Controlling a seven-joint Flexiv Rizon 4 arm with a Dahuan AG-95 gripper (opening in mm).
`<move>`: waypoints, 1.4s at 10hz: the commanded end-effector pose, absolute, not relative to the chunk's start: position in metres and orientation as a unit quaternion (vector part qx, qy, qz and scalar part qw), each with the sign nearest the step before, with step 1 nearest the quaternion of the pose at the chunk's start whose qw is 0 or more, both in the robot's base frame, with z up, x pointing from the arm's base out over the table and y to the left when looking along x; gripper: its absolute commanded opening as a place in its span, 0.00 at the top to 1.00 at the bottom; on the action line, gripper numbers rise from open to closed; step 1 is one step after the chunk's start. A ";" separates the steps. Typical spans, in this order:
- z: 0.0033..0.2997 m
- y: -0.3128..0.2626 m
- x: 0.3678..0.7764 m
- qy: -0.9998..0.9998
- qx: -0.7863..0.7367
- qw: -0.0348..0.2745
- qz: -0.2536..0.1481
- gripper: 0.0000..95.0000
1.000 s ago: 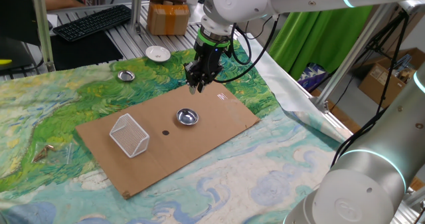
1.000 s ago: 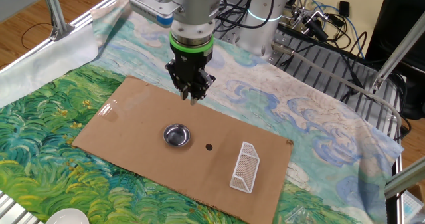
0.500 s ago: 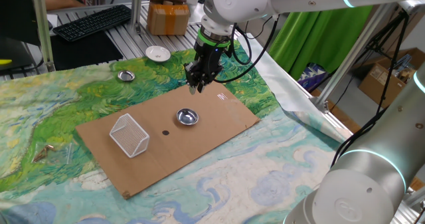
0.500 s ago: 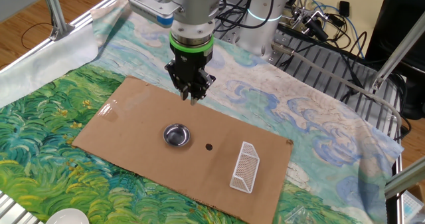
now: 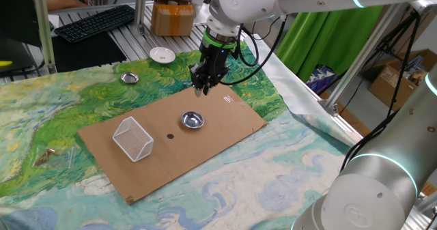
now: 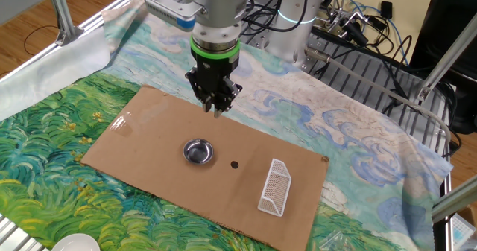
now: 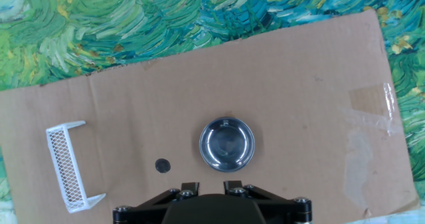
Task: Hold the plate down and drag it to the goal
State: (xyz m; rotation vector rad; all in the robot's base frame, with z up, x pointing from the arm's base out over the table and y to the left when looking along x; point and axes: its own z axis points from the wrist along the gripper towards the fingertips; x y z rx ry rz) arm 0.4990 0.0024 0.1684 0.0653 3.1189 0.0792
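Table (image 5: 287, 182) draped in a painterly green-and-blue cloth (image 6: 45, 147); a flat cardboard sheet (image 5: 225, 121) lies on the cloth. Green curtain (image 5: 321, 32) and a keyboard (image 5: 95, 20) at the back in one fixed view.

Steel plate (image 5: 193, 120) sits upright near the middle of the cardboard, hollow up; also seen at (image 6: 198, 151) and (image 7: 227, 144). Nothing touches it.

White wire-mesh basket (image 5: 133, 138) on the same sheet, well apart from the plate; (image 6: 275, 187), (image 7: 68, 165). A small black dot (image 5: 170, 136) lies between plate and basket.

Pincer (image 5: 203, 88) hangs above the cardboard's far edge, clear of the plate, pointing down; (image 6: 216, 111). Fingers are slightly open, holding nothing.

Off the cardboard: a second small steel dish (image 5: 129, 77) on the cloth, a white ceramic dish (image 5: 162, 54) behind it.
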 end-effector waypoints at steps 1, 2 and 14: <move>0.168 0.002 0.499 0.999 0.024 0.011 0.025 0.80; 0.168 0.002 0.499 0.999 0.023 0.011 0.025 1.00; 0.166 0.003 0.501 0.999 0.011 0.011 0.028 1.00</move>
